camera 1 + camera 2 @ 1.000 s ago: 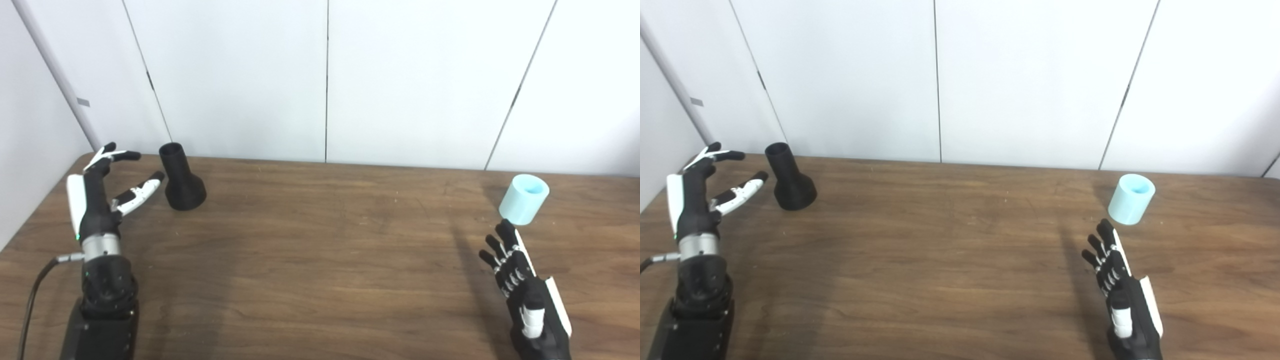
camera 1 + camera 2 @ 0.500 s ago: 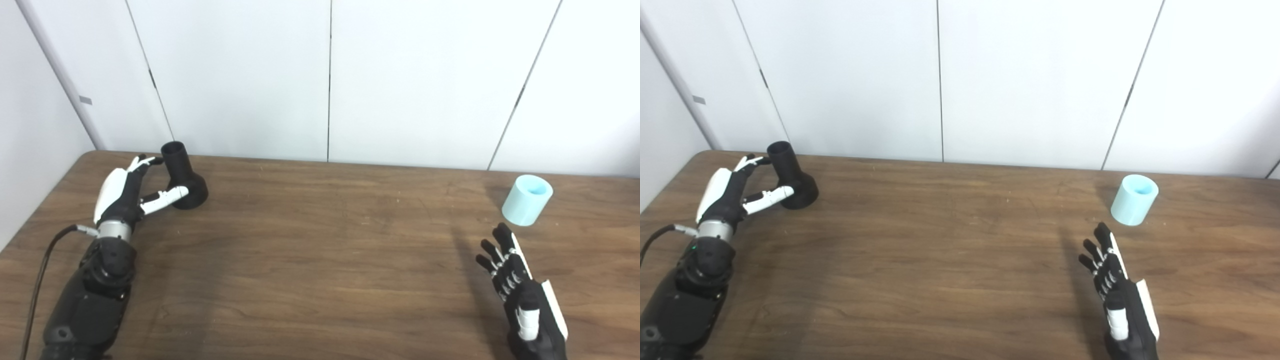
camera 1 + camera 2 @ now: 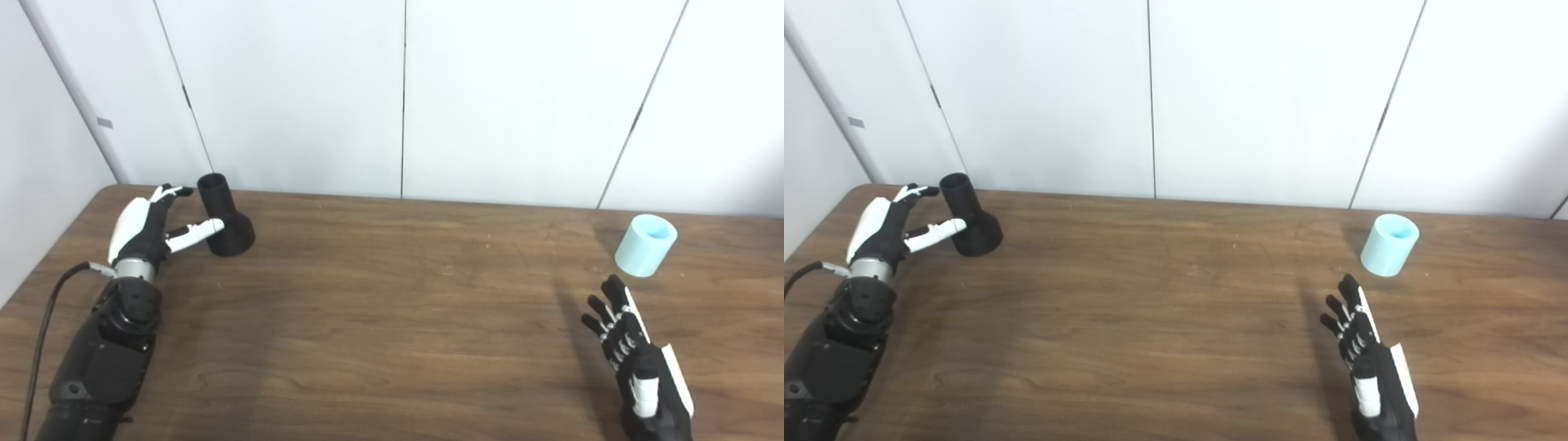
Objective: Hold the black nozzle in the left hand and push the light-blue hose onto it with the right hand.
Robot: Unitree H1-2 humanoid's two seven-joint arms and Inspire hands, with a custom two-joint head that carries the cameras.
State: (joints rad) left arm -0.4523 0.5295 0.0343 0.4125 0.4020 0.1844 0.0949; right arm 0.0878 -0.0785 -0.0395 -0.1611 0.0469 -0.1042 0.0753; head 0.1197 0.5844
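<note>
The black nozzle [image 3: 224,216] stands upright on its flared base at the table's far left, narrow end up. My left hand [image 3: 149,223] is open just left of it, its white thumb [image 3: 197,229] reaching toward the base and the fingertips near the neck; no grip shows. The light-blue hose [image 3: 645,245], a short open cylinder, stands at the far right. My right hand [image 3: 637,361] is open, fingers spread and pointing up-table, a little short of the hose and not touching it.
The brown wooden table [image 3: 392,318] runs up to white wall panels [image 3: 404,92] right behind both objects. A black cable [image 3: 43,331] trails from my left wrist along the table's left edge.
The left hand has drawn slightly back to the left from the nozzle since half a second ago. The right hand barely shifted. Over the full second the view shifted a little.
</note>
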